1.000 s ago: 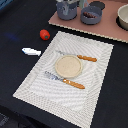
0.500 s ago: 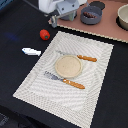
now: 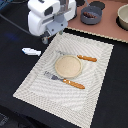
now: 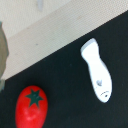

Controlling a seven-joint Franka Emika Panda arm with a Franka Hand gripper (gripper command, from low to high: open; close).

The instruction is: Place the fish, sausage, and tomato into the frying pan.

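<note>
Hovering over the dark table's upper left, the gripper has just swung in; its jaws are wide open. Below lie fish and tomato, unpicked. The pan waits upper right, so grasping comes next.

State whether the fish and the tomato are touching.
Apart. The wrist view shows a strip of bare black surface between the fish and the tomato.
</note>
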